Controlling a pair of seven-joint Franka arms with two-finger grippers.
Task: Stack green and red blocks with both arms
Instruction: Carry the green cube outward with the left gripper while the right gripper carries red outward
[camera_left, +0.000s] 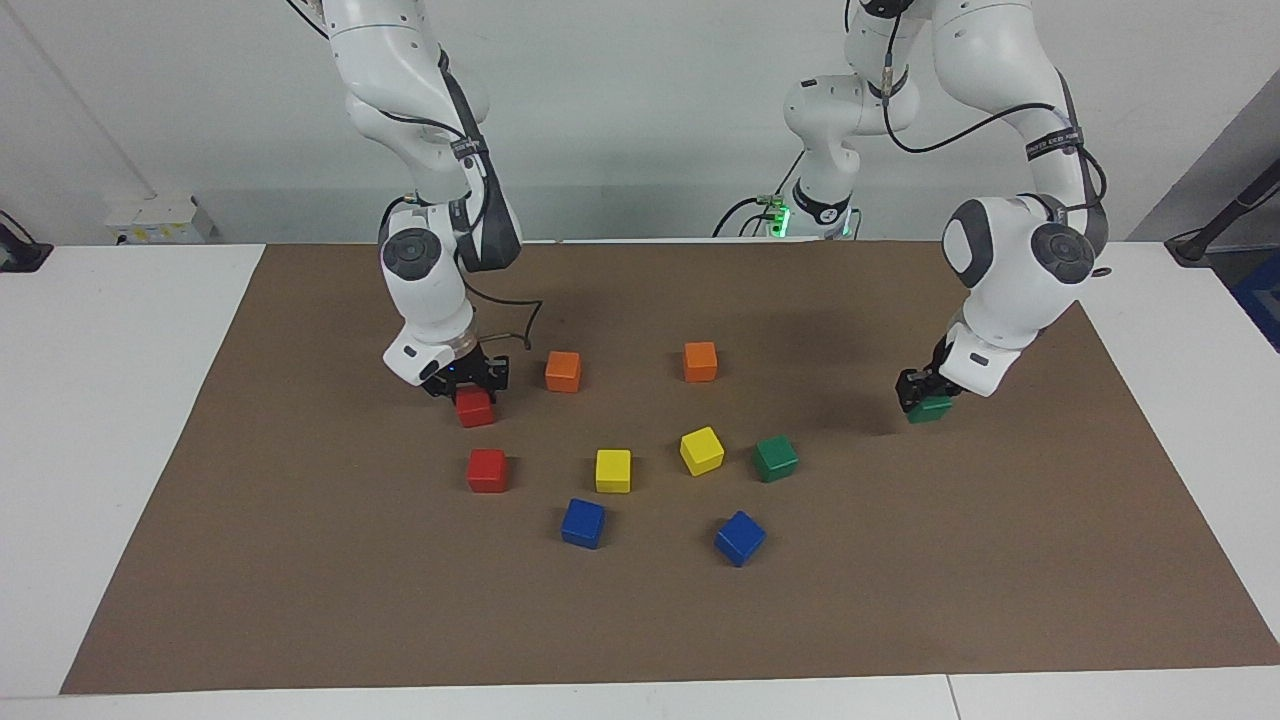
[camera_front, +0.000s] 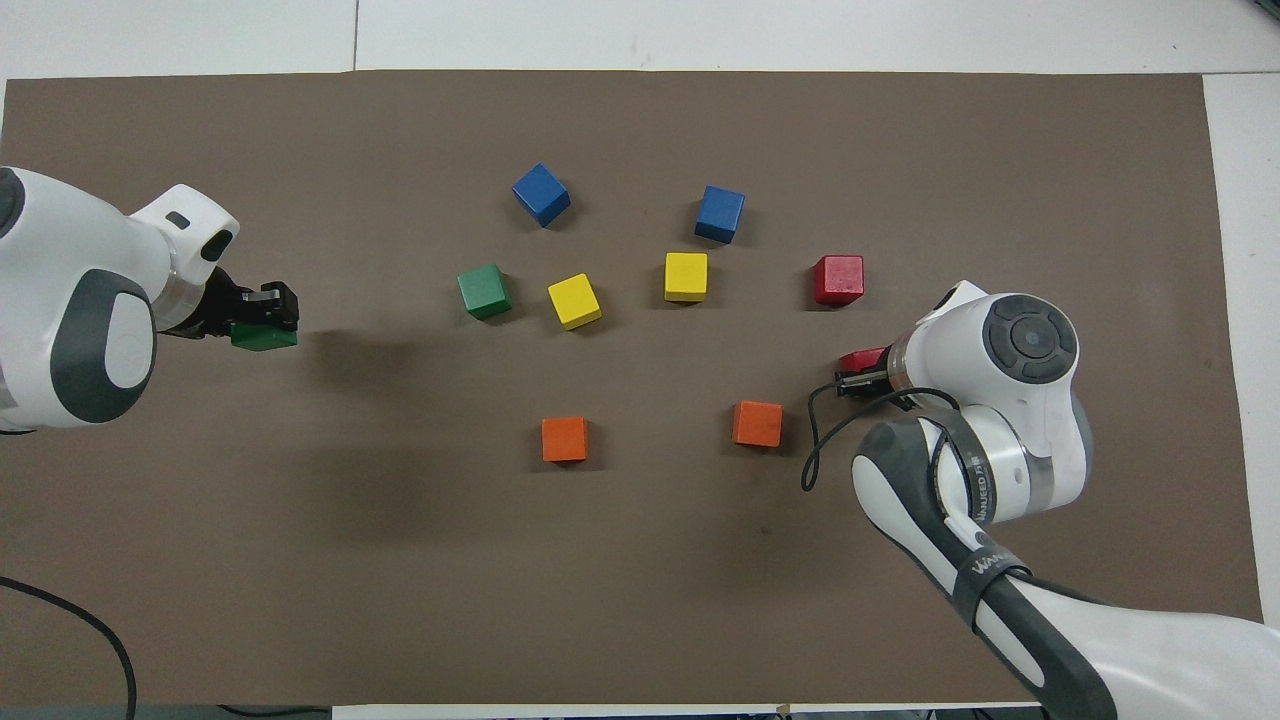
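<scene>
My brown mat (camera_left: 300, 560) covers most of the white desk (camera_left: 100, 400). My left arm (camera_left: 1010, 270) reaches out to its own end of the mat, its claw (camera_left: 922, 392) pinching a green block (camera_left: 930, 408) just above the mat. My right claw (camera_left: 466, 378) is pressed onto a red block (camera_left: 475, 408) that sits on the mat. The second red block (camera_left: 487, 470) lies farther from me than the gripped one; the second green block (camera_left: 775, 458) rests beside a yellow block (camera_left: 701, 450).
</scene>
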